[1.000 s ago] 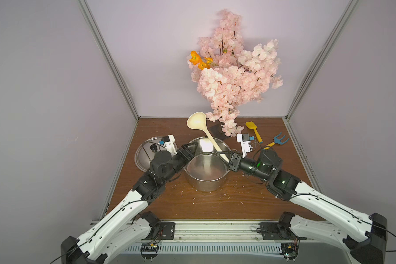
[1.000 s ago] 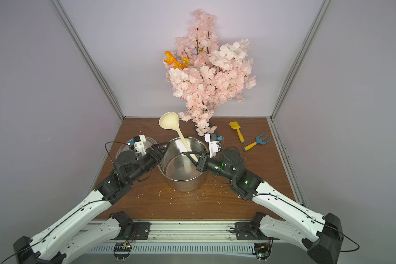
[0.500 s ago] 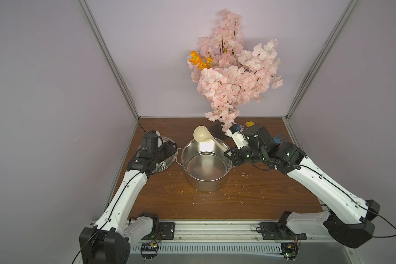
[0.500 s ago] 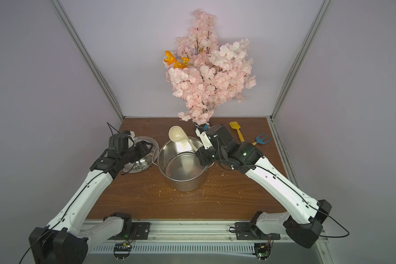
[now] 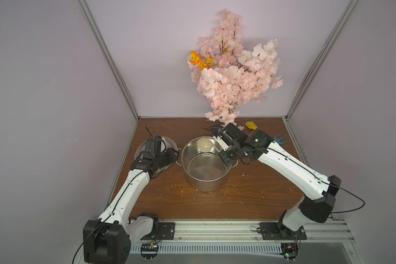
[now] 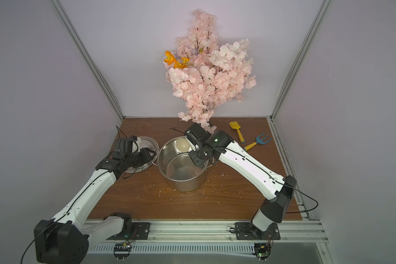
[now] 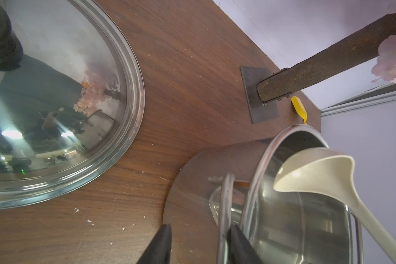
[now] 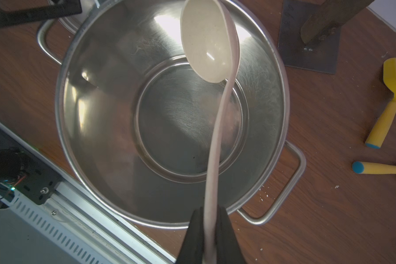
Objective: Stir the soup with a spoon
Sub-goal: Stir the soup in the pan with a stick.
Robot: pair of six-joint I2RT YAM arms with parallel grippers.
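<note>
Over the table [image 5: 215,205], in both top views, the right arm hides the handle of the cream ladle [image 5: 205,145]. Only its bowl shows, inside the steel pot [image 5: 206,185] against the far wall. The left arm covers much of the glass lid [image 6: 150,142].

Left wrist view: the left jaws stand apart astride the pot's loop handle [image 7: 224,205], not closed on it, their bases cut off.

Right wrist view: the right jaws are clamped on the ladle's handle, above a shiny steel pot bottom.

Half a second ago the bowl rode above the rim and the left jaws hung over the lid.
</note>
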